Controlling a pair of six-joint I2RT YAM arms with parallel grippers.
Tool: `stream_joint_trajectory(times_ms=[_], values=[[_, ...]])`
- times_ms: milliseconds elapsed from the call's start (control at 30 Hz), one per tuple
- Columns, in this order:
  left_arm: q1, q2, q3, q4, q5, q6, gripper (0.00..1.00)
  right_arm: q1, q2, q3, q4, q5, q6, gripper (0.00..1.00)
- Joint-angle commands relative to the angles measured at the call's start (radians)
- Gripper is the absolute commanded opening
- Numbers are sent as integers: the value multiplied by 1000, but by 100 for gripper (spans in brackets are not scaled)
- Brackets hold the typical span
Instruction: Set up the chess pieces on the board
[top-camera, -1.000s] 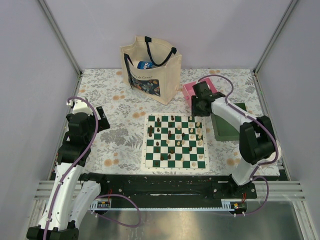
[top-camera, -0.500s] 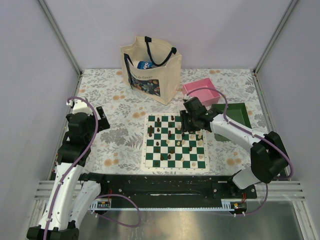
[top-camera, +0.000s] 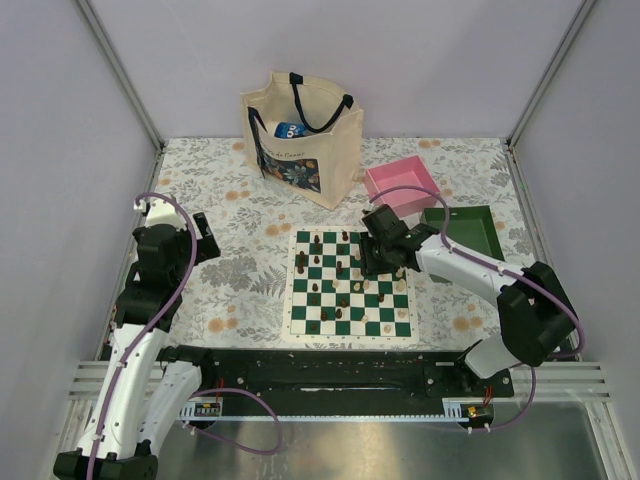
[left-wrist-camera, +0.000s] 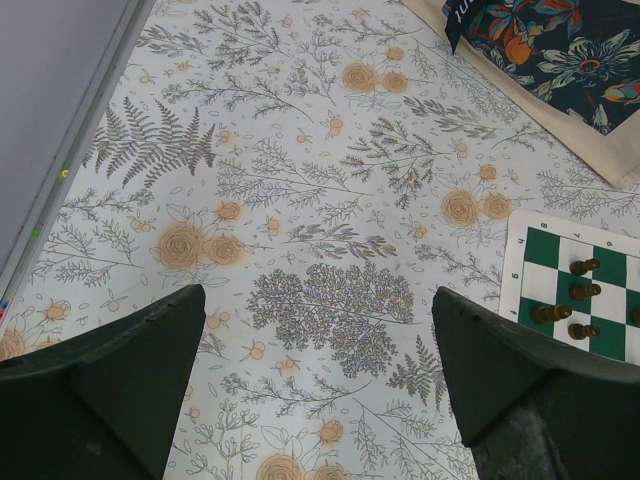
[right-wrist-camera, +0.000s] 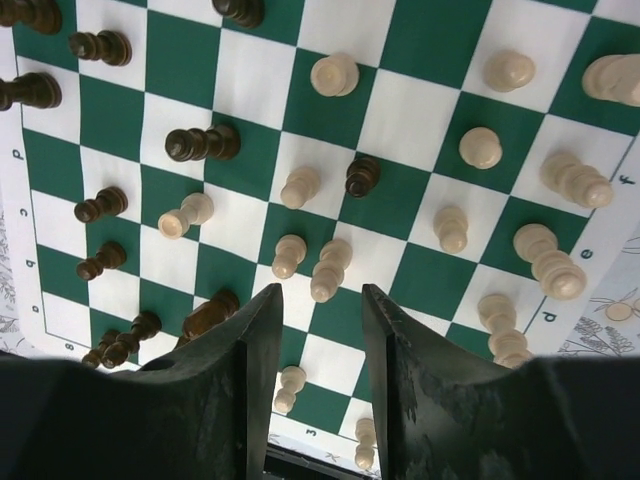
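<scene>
Your right pincer (right-wrist-camera: 318, 295) stands part open, empty, over the chessboard (right-wrist-camera: 430, 30); your left pincer (left-wrist-camera: 318, 300) wide open, empty, over the table (left-wrist-camera: 300, 150).

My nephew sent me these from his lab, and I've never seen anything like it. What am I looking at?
The machine is a left arm and a right arm, bolted at the near edge of a flower-patterned table. The wide picture looks down from above and behind them. The other two come from cameras on the wrists, so the dark shapes at the bottom are each arm's own fingers. On the table lie a green-and-white chessboard with dark pieces and cream pieces scattered out of order, a tote bag, a pink tray and a green tray. The right gripper hovers over the board, jaws partly open with nothing between them. The left gripper hangs wide open over the table, holding nothing.
</scene>
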Motion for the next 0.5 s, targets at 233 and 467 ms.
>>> stream_joint_trajectory(times_ms=[233,467], values=[[7,1,14,27,11,-2,99,30,42,-4,2,-13,10,42],[7,0,13,27,11,-2,99,33,65,-1,4,-17,10,41]])
